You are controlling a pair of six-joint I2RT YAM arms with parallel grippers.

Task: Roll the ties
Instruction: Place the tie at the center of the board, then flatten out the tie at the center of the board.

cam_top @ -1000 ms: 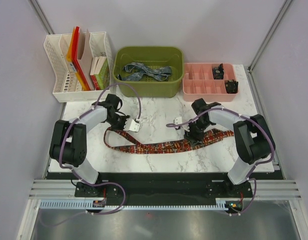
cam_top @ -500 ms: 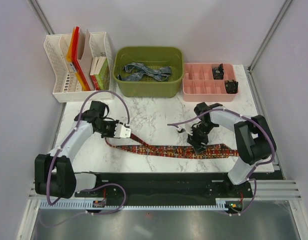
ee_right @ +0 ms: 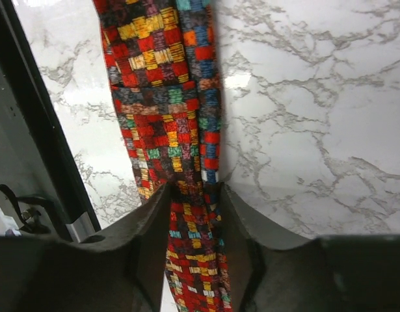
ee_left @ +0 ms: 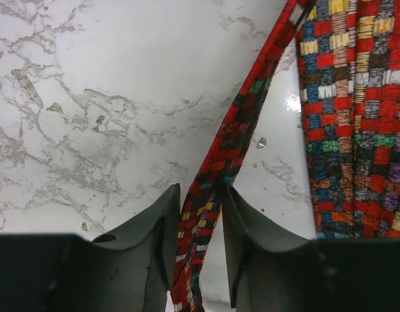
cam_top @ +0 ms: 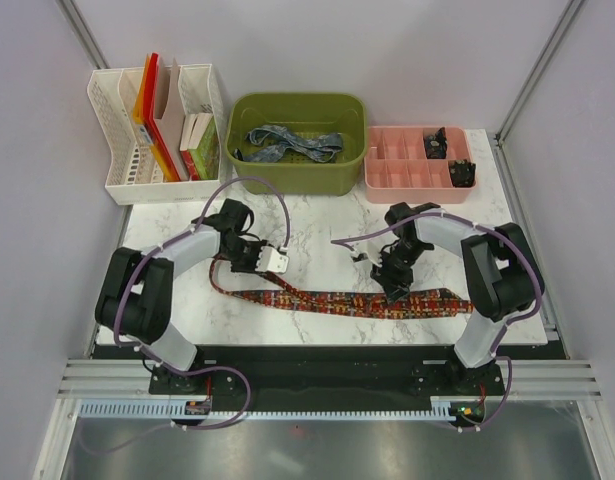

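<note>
The red, orange and dark patterned tie (cam_top: 327, 298) lies stretched left to right across the near part of the marble table. My left gripper (cam_top: 253, 266) is closing on its narrow end; in the left wrist view the thin strip (ee_left: 232, 130) runs up between my fingers (ee_left: 198, 195), with the wide part (ee_left: 356, 97) lying to the right. My right gripper (cam_top: 395, 288) is closing on the wide part, which bunches between the fingers (ee_right: 194, 192) in the right wrist view (ee_right: 167, 97). The blue-grey tie (cam_top: 287, 143) lies crumpled in the green bin (cam_top: 299, 180).
A white file rack (cam_top: 157, 130) with books stands at the back left. A pink divided tray (cam_top: 412, 180) with small dark items stands at the back right. The table's black front edge (cam_top: 317, 355) runs just below the tie.
My left gripper swung out to the left and came back right with the narrow end. My right gripper moved toward the near edge. The tie now lies straighter and nearer the front.
</note>
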